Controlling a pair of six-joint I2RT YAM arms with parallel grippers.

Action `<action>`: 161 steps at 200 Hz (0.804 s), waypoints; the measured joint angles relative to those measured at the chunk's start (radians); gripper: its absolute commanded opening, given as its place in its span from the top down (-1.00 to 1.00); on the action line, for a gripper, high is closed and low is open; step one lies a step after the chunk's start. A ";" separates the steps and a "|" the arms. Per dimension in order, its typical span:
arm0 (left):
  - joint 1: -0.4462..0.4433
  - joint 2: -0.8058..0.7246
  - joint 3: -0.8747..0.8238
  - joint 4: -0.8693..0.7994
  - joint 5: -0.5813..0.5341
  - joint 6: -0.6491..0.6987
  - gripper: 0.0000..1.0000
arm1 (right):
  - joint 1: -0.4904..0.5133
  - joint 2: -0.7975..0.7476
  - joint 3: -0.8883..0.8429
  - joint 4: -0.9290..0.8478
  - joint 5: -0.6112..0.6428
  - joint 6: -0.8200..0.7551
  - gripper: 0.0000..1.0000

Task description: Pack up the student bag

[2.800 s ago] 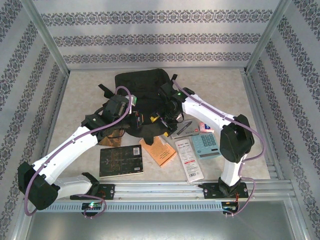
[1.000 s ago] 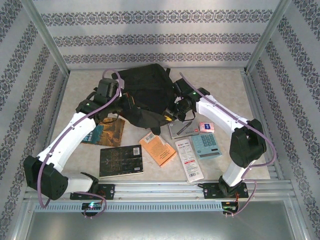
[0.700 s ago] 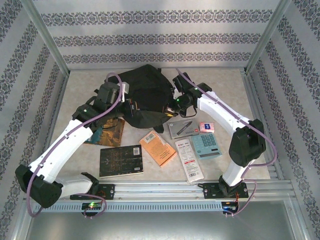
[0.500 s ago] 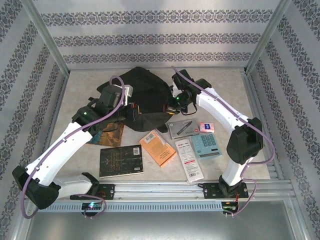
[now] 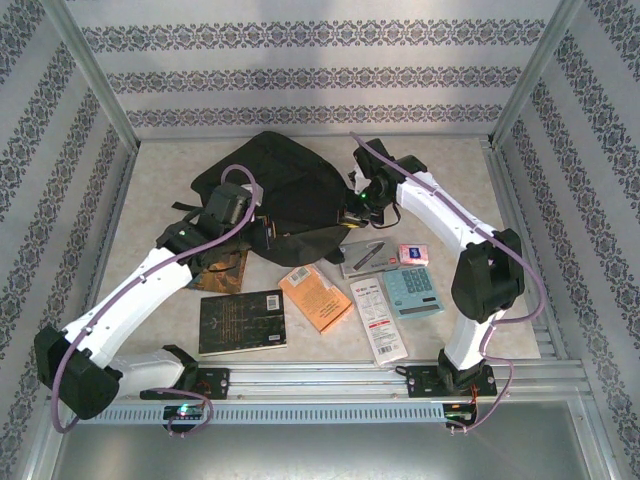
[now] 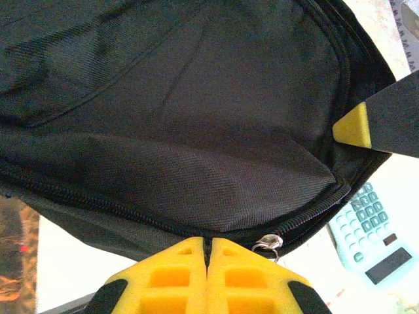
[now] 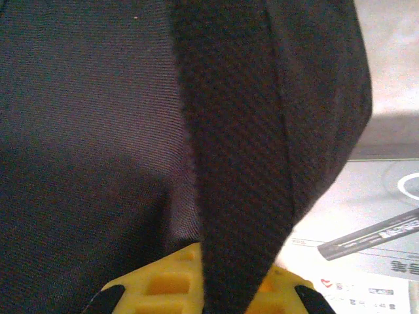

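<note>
The student bag (image 5: 285,180), a large black fabric backpack, lies bunched at the back middle of the table. My left gripper (image 5: 266,226) is shut on the near zipper edge of the student bag (image 6: 196,118), its yellow fingertips (image 6: 183,261) pressed together on the fabric with a metal zip pull (image 6: 268,243) just to their right. My right gripper (image 5: 356,203) holds the bag's right side. A black woven strap (image 7: 239,163) runs down between its yellow fingers (image 7: 163,281), which are shut on it.
Near the front lie a black book (image 5: 242,322), an orange notebook (image 5: 315,298), a white packet (image 5: 378,320) and a blue calculator (image 5: 411,291). A grey sheet with a pen (image 5: 368,255) and a pink eraser (image 5: 411,253) lie right of the bag. A colourful book (image 5: 222,268) sits under my left arm.
The left gripper kept hold of the bag, and the right one closed on it. The right one carried its side toward the back, the left ended up near where it began, and the bag bunched up and shifted.
</note>
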State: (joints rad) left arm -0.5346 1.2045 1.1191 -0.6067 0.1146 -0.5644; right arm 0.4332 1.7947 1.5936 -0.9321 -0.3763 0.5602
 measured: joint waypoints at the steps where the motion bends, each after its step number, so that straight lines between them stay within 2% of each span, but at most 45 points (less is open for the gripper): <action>1: 0.000 0.002 0.000 0.003 0.003 -0.002 1.00 | -0.001 0.000 0.000 0.000 0.001 0.000 0.41; 9: 0.000 0.012 -0.001 0.014 0.016 -0.006 1.00 | -0.008 0.000 -0.001 -0.001 0.021 0.005 0.27; 36: 0.000 0.016 -0.016 0.035 0.059 -0.025 1.00 | -0.044 -0.001 -0.006 -0.004 0.043 0.112 0.04; 63: 0.000 0.022 -0.016 0.056 0.082 -0.041 1.00 | -0.049 -0.034 -0.051 -0.002 0.047 0.237 -0.40; 122: -0.028 0.035 -0.014 0.089 0.120 -0.082 1.00 | 0.024 -0.218 -0.131 0.058 -0.007 0.525 -0.42; 161: -0.082 0.072 0.027 0.100 0.117 -0.098 1.00 | 0.101 -0.285 -0.249 0.137 -0.027 0.801 -0.42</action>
State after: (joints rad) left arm -0.6167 1.2766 1.1461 -0.5068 0.2317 -0.6624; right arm 0.5339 1.5093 1.3449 -0.7956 -0.4034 1.3609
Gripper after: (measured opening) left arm 0.051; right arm 0.710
